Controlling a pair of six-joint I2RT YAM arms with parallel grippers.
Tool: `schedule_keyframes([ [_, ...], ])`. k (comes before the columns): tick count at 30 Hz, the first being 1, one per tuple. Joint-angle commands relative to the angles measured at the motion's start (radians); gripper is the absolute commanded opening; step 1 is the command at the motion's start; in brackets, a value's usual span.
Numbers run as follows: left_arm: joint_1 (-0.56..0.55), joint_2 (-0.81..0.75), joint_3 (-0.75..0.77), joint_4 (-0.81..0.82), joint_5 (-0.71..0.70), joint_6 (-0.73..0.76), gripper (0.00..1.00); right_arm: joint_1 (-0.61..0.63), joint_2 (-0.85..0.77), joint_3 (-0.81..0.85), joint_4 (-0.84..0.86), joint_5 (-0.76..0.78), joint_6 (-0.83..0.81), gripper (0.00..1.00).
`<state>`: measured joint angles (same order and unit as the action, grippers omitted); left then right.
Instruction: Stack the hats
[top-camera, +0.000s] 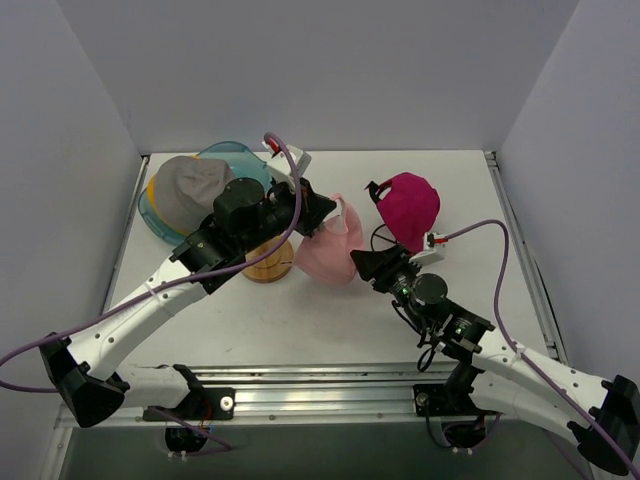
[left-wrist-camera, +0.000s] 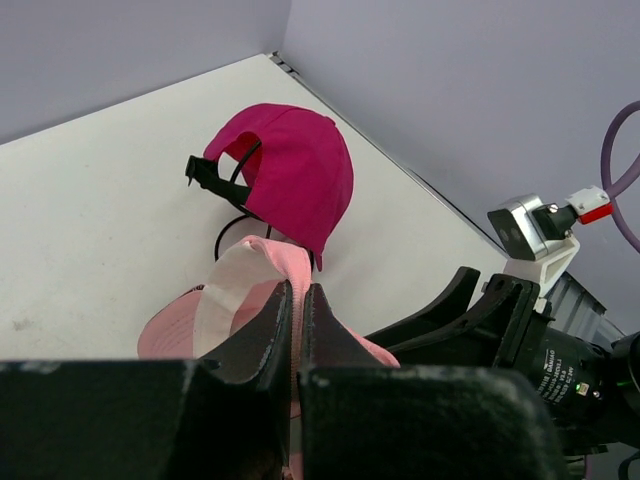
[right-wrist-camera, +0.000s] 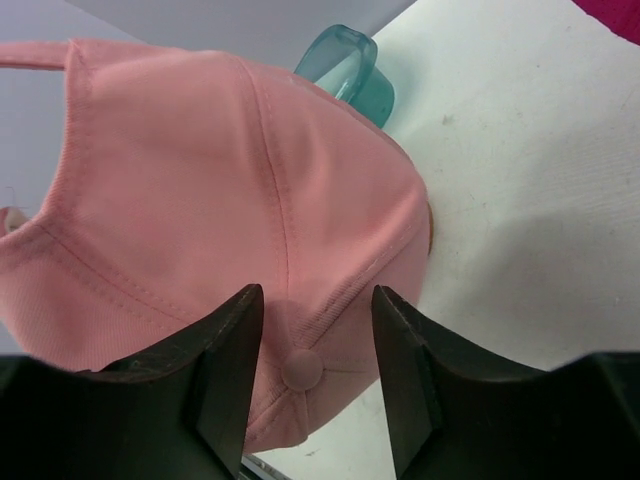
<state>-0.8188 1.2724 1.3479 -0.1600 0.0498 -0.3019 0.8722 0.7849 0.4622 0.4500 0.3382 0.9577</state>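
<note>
Teal tub (top-camera: 243, 153) — grey cap (top-camera: 190, 185) atop

A robot lab cell: plain white panels (top-camera: 320, 70) box in a white tabletop (top-camera: 250, 330), aluminium rail (top-camera: 330, 383) along its near edge

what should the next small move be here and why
Probably close the right tool on the light pink cap: its jaws stand open astride the crown, while the left tool is shut on the cap's edge and could then let go, leaving the cap to the right tool.
</note>
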Motion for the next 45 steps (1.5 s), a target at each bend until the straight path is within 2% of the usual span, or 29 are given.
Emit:
schedule_keyframes([
  [1,-0.014,-0.015,-0.023,0.143,-0.005,0.007,0.02,0.004,-0.004,-0.022,0.093,-0.002,0.045,0.42],
  [4,-0.023,0.001,-0.018,0.177,-0.018,0.012,0.02,0.005,-0.003,-0.037,0.114,-0.007,0.073,0.40],
  [14,-0.066,0.008,-0.016,0.217,-0.146,0.043,0.02,0.004,0.024,-0.069,0.154,-0.007,0.153,0.44],
  [18,-0.089,0.016,-0.006,0.214,-0.171,0.060,0.02,0.005,0.011,-0.083,0.167,-0.014,0.158,0.39],
  [20,-0.097,0.019,-0.004,0.215,-0.194,0.070,0.02,0.004,0.004,-0.088,0.174,-0.015,0.159,0.29],
  [21,-0.102,0.018,-0.006,0.217,-0.200,0.073,0.02,0.005,-0.006,-0.094,0.180,-0.011,0.161,0.19],
  [23,-0.103,0.016,-0.012,0.227,-0.208,0.073,0.02,0.004,-0.013,-0.099,0.184,-0.007,0.159,0.10],
  [24,-0.105,0.015,-0.013,0.231,-0.209,0.072,0.02,0.004,-0.018,-0.099,0.179,0.002,0.145,0.01],
  [33,-0.106,-0.011,-0.010,0.199,-0.237,0.063,0.02,-0.009,-0.098,-0.134,0.116,0.070,0.101,0.00],
  [37,-0.106,-0.016,0.003,0.162,-0.205,0.055,0.02,-0.012,-0.168,-0.134,0.089,0.104,0.034,0.00],
  [41,-0.106,-0.019,0.002,0.093,-0.171,0.046,0.02,-0.012,-0.260,-0.070,0.021,0.104,-0.105,0.00],
  [45,-0.106,-0.053,-0.050,0.102,-0.157,0.040,0.02,-0.010,-0.283,0.096,-0.124,0.114,-0.227,0.00],
])
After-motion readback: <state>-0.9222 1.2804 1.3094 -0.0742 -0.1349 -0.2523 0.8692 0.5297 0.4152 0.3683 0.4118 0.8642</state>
